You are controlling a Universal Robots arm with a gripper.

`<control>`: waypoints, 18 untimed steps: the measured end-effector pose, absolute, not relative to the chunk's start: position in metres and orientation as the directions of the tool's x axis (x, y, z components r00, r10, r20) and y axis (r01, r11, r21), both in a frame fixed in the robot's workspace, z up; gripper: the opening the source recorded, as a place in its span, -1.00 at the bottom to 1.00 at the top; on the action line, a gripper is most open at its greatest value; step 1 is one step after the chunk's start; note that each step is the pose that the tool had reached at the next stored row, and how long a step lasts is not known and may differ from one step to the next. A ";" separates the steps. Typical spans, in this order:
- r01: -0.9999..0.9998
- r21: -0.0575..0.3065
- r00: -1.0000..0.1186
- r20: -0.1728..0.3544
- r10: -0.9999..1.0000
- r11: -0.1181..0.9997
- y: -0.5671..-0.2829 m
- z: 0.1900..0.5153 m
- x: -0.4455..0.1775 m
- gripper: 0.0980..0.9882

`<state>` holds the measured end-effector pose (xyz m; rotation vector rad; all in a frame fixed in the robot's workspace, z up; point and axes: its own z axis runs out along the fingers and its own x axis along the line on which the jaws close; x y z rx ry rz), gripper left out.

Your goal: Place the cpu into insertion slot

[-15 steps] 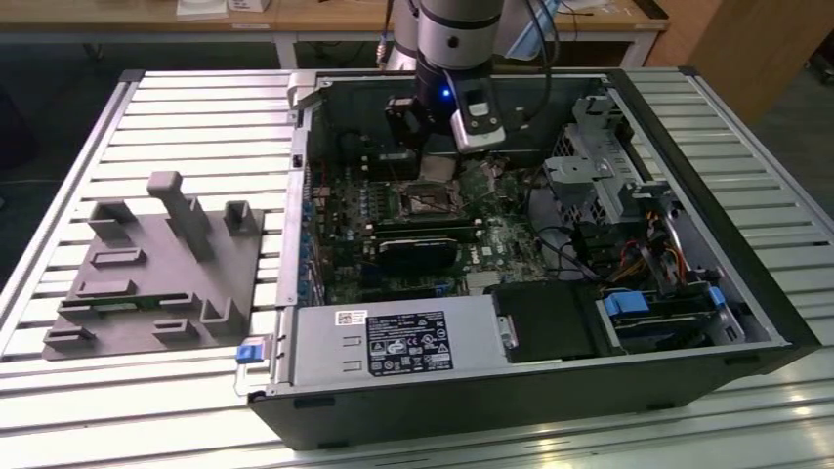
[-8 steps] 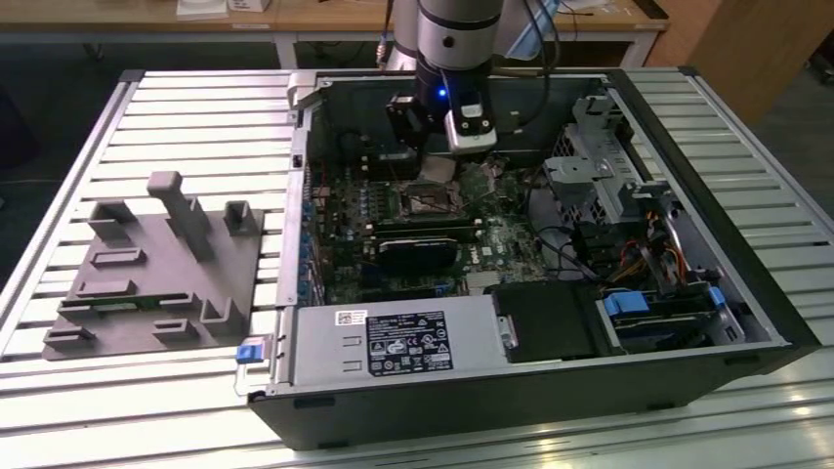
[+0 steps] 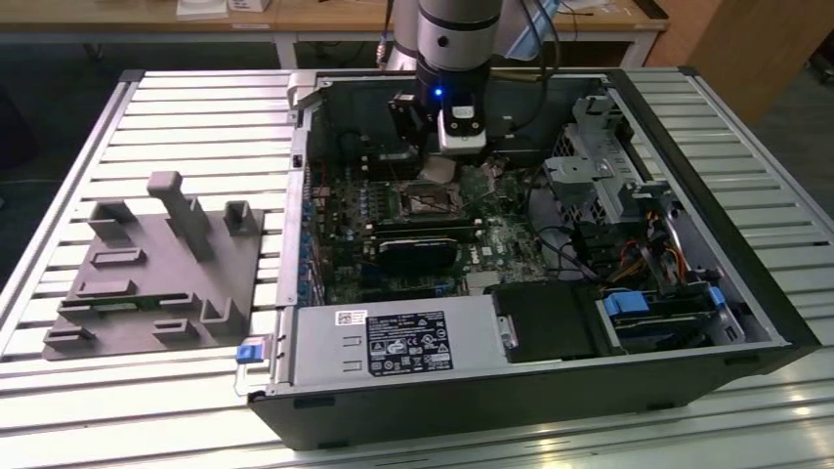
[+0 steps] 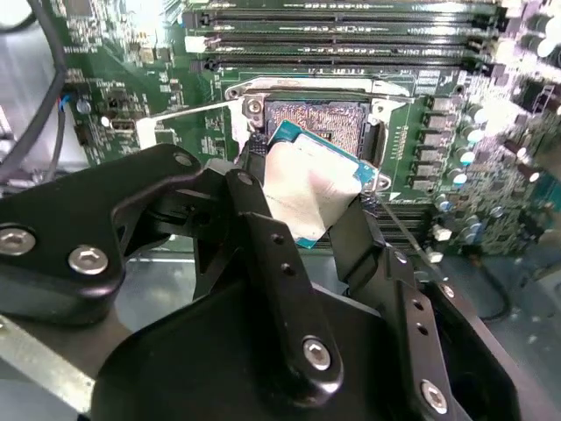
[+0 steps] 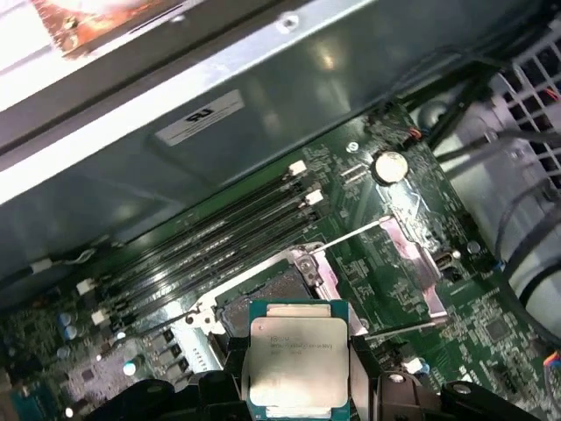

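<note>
Gripper clamped on the cpu by opposite edges, held just above the insertion slot. Judged light, stiff, thin, fragile underneath; edge grip suits it.

One cpu, one insertion slot, two fingers, one computer case, one grey fixture.

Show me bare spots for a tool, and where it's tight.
Bare slatted table around the grey fixture, and beyond the case on the exterior view's right. Crowded inside the case, around the insertion slot, where jaws hold the cpu.
</note>
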<state>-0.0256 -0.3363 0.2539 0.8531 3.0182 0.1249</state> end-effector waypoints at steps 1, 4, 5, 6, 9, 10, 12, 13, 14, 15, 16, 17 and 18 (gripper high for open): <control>0.535 0.077 -0.845 0.019 0.535 0.841 -0.336 0.254 -0.026 -0.01; 0.573 0.077 -0.819 0.019 0.573 0.816 -0.336 0.254 -0.026 -0.01; 0.585 0.077 -0.810 0.019 0.586 0.807 -0.336 0.253 -0.026 -0.01; 0.598 0.077 -0.801 0.019 0.599 0.798 -0.336 0.253 -0.026 -0.01; 0.637 0.077 -0.770 0.019 0.638 0.767 -0.336 0.253 -0.026 -0.01; 0.650 0.077 -0.759 0.019 0.650 0.756 -0.336 0.253 -0.026 -0.01; 0.674 0.077 -0.738 0.019 0.675 0.735 -0.336 0.253 -0.026 -0.01; 0.686 0.077 -0.727 0.019 0.687 0.724 -0.336 0.253 -0.026 -0.01; 0.698 0.077 -0.715 0.019 0.698 0.712 -0.336 0.253 -0.026 -0.01; 0.710 0.077 -0.703 0.019 0.711 0.700 -0.336 0.252 -0.026 -0.01; 0.721 0.077 -0.691 0.019 0.722 0.688 -0.336 0.252 -0.026 -0.01; 0.732 0.077 -0.680 0.019 0.733 0.677 -0.336 0.252 -0.026 -0.01; 0.743 0.077 -0.667 0.019 0.745 0.664 -0.336 0.252 -0.026 -0.01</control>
